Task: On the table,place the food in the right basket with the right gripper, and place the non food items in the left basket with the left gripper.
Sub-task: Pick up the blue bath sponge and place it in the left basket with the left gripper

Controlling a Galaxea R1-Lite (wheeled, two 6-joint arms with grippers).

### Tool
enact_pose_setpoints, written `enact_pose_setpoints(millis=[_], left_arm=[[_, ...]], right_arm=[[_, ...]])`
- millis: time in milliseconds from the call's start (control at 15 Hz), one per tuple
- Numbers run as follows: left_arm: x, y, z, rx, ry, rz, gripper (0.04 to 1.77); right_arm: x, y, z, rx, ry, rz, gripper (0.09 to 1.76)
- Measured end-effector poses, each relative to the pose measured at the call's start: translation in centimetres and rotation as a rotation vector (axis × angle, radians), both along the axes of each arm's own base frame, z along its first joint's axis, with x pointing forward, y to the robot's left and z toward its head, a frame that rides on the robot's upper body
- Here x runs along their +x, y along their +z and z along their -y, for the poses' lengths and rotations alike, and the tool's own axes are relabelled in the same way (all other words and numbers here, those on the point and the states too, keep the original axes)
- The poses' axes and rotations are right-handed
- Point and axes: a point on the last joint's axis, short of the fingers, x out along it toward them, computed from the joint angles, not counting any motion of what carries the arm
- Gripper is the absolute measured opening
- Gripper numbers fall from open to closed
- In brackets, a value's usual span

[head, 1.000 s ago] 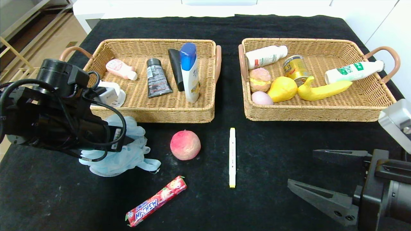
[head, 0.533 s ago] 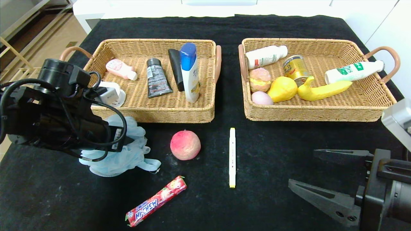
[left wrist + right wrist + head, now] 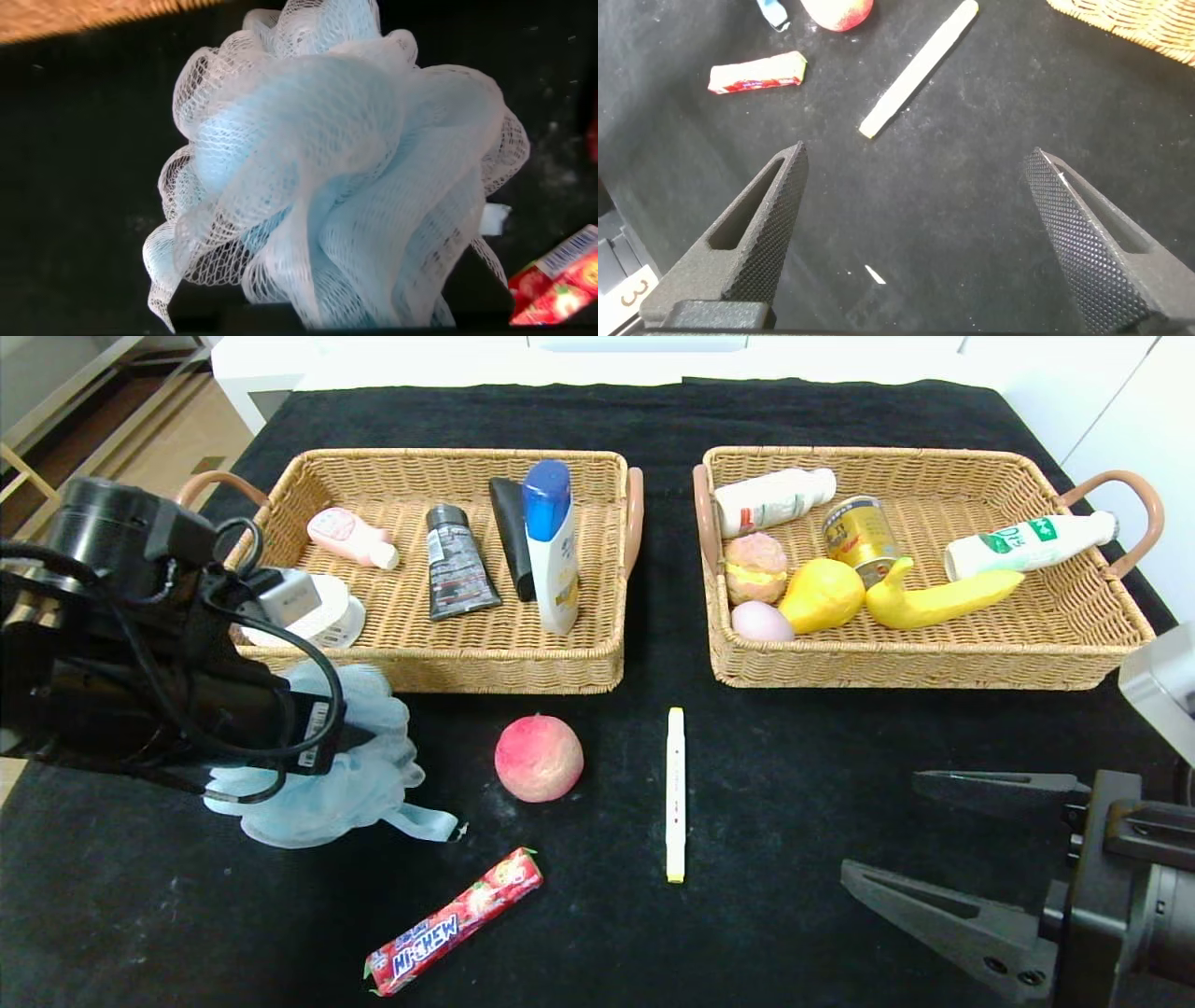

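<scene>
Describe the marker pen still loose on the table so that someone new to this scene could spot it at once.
Start at the black table, in the strip in front of the two wicker baskets. The marker pen lies there below the gap between them, pointing away from the robot. It is the only thin white stick, with a yellow near tip; the peach to its left is round and the candy bar red.

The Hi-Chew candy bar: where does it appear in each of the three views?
Head view: Hi-Chew candy bar lies low, left of centre, on the black cloth.
Left wrist view: only its red end shows at an edge.
Right wrist view: whole bar, far from the gripper.
Shared landmark: the blue bath pouf.
</scene>
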Motion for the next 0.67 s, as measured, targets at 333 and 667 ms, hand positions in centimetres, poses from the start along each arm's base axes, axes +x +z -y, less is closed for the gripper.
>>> enact_pose_setpoints(millis=[333,667], left_arm=[[-3.0,4.3,-0.3,-0.016,-0.013,0.1,0.73],[-4.1,9.7,-0.6,-0.056,-0.003,0.278,0.72]], right_arm=[[0.0,-0.1,0.0,-0.004,0.003,-0.004,1.71],[0.0,-0.2,-0.1,-0.006,0.006,-0.007,1.71]])
